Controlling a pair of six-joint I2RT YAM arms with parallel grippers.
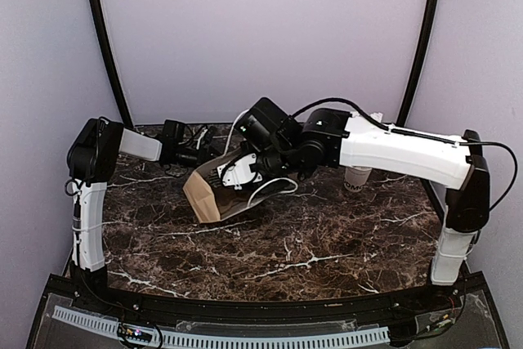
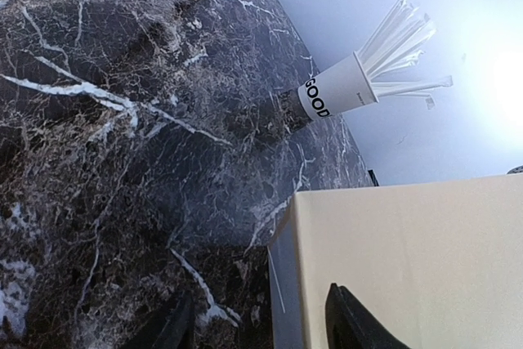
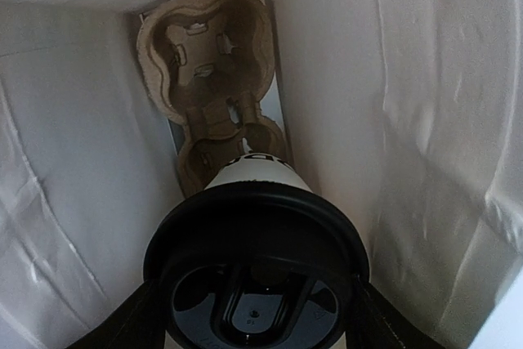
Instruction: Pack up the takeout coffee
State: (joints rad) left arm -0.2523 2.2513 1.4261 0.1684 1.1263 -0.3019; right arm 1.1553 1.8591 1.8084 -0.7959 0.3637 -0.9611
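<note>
In the right wrist view, my right gripper (image 3: 255, 310) is shut on the takeout coffee (image 3: 255, 267), a white cup with dark lettering and a round black lid, one finger on each side under the lid. The cup is inside the paper bag (image 3: 425, 120), its base close to the nearer socket of a brown pulp cup carrier (image 3: 208, 55) at the bag's bottom. From above, the bag (image 1: 214, 195) lies on its side with my right gripper (image 1: 239, 174) reaching into it. My left gripper (image 2: 261, 328) is open at the bag's closed end (image 2: 409, 259), one finger over it.
A second white cup with wrapped straws (image 2: 339, 87) stands on the marble table (image 1: 310, 243) at the back right, under the right arm in the top view (image 1: 357, 177). Grey walls close in the back and both sides.
</note>
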